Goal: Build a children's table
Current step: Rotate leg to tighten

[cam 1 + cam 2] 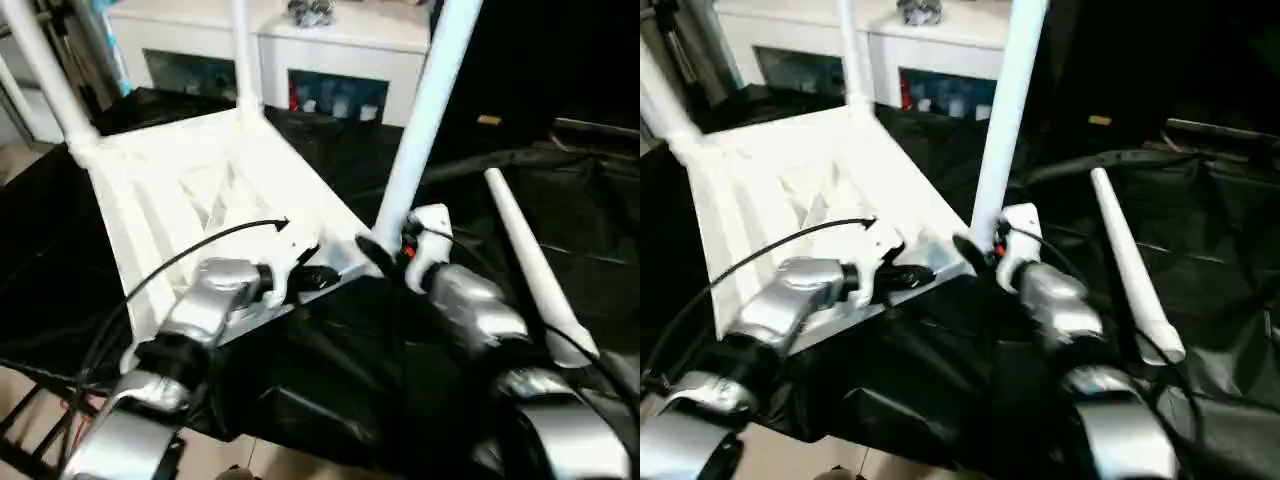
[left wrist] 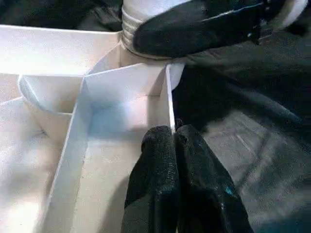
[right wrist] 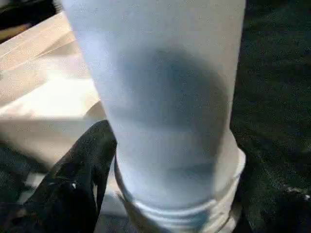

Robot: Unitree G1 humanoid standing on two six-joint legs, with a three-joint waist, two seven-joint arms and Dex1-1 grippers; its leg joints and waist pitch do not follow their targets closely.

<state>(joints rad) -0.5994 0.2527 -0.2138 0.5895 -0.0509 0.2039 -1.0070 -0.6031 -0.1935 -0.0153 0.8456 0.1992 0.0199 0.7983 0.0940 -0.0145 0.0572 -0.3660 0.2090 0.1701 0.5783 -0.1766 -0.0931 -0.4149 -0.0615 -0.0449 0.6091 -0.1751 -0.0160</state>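
While the table top (image 1: 215, 190) lies upside down on the black-draped desk (image 1: 330, 390), ribs upward, the left eye view shows three legs standing in corner sockets: two at the far corners (image 1: 45, 70) (image 1: 241, 55), and a third (image 1: 425, 110) at the near right corner, where the right gripper (image 1: 385, 250) is opening around its base. The fourth leg (image 1: 535, 270) lies loose on the desk toward its right edge, well apart from the top. The left gripper (image 1: 310, 275) rests at the top's near edge.

In the right eye view the same three legs are upright and the fourth (image 1: 1130, 265) is unfitted, so I judge the job about three-quarters done: the third leg's seating to finish, one leg to fit.

From the left wrist, the jaws are pinched narrow on the top's thin rim (image 2: 170, 104).

From the right wrist, the jaws are opening around the third leg just above its ridged end (image 3: 180, 213), which sits in the socket.
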